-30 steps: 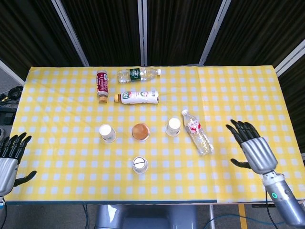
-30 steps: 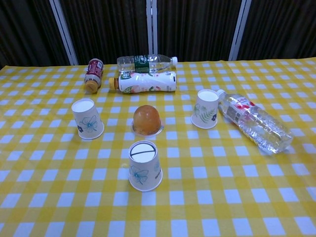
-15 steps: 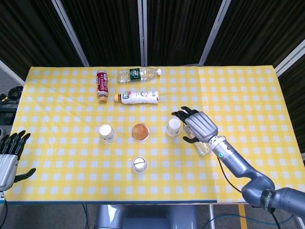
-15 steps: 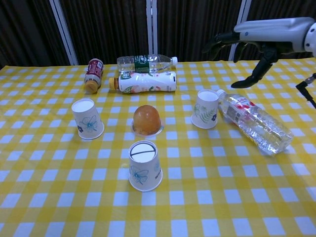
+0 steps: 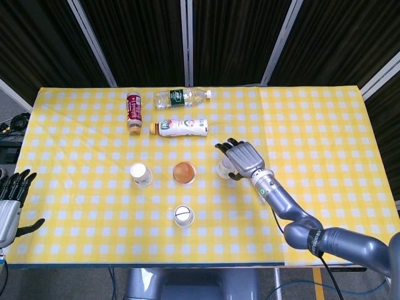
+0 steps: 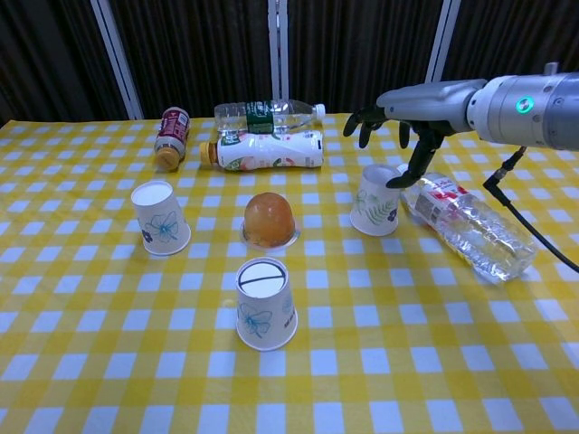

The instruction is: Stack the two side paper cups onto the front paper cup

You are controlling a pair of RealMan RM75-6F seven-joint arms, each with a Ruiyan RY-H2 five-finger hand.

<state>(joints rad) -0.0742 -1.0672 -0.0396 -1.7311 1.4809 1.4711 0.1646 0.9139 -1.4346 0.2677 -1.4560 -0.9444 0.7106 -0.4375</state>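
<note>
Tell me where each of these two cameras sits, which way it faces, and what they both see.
Head view: high above the near edge, looking steeply down on the table; shows the right hand with its arm, and the left hand.
Chest view: low at the near edge, looking across the tabletop; shows only the right hand.
Shared: right hand above the right paper cup, front paper cup.

A clear bottle [image 6: 466,224] is lying just beside the right cup [image 6: 376,200], crowding its outer side.
</note>
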